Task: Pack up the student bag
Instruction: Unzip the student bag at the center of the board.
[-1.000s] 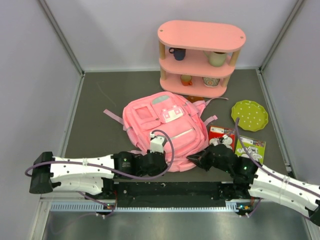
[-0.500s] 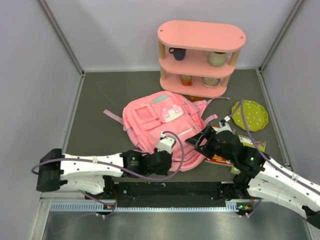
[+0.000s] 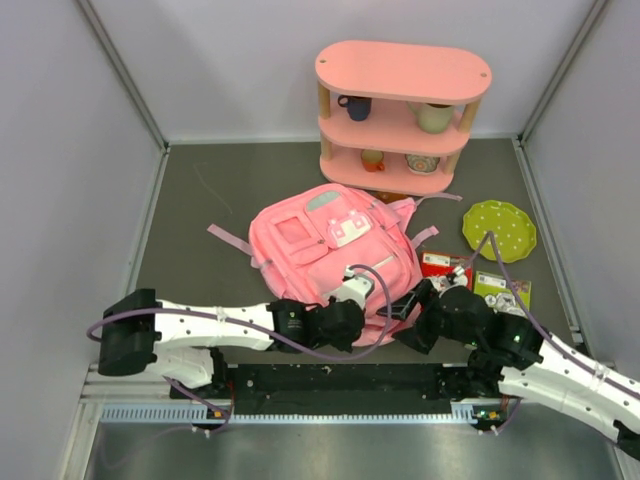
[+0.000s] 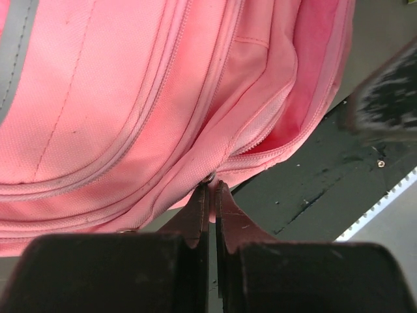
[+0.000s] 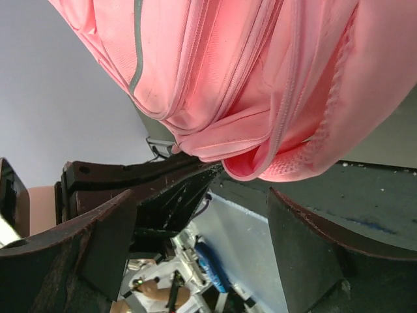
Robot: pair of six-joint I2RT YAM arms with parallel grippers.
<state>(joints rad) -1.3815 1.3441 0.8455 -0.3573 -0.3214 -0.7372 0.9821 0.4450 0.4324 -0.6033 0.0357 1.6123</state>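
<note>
The student bag (image 3: 330, 245), a soft pink backpack, lies flat in the middle of the table. My left gripper (image 3: 368, 314) is at its near edge, and in the left wrist view it (image 4: 212, 193) is shut on a zipper pull with a small metal ring. The zipper beside it gapes, showing the darker pink inside (image 4: 309, 91). My right gripper (image 3: 408, 312) is at the bag's near right corner. In the right wrist view it (image 5: 202, 225) stands open, with the bag's rounded corner (image 5: 273, 150) just beyond its fingertips and nothing held.
A rigid pink three-tier shelf (image 3: 400, 70) with cups stands at the back. A green dotted plate (image 3: 498, 228), a red packet (image 3: 438, 264) and a green-white packet (image 3: 505, 290) lie right of the bag. Grey walls close in both sides.
My right gripper has opened and risen a little at the bag's near right corner. The left gripper, still shut, slid rightward along the bag's near edge.
</note>
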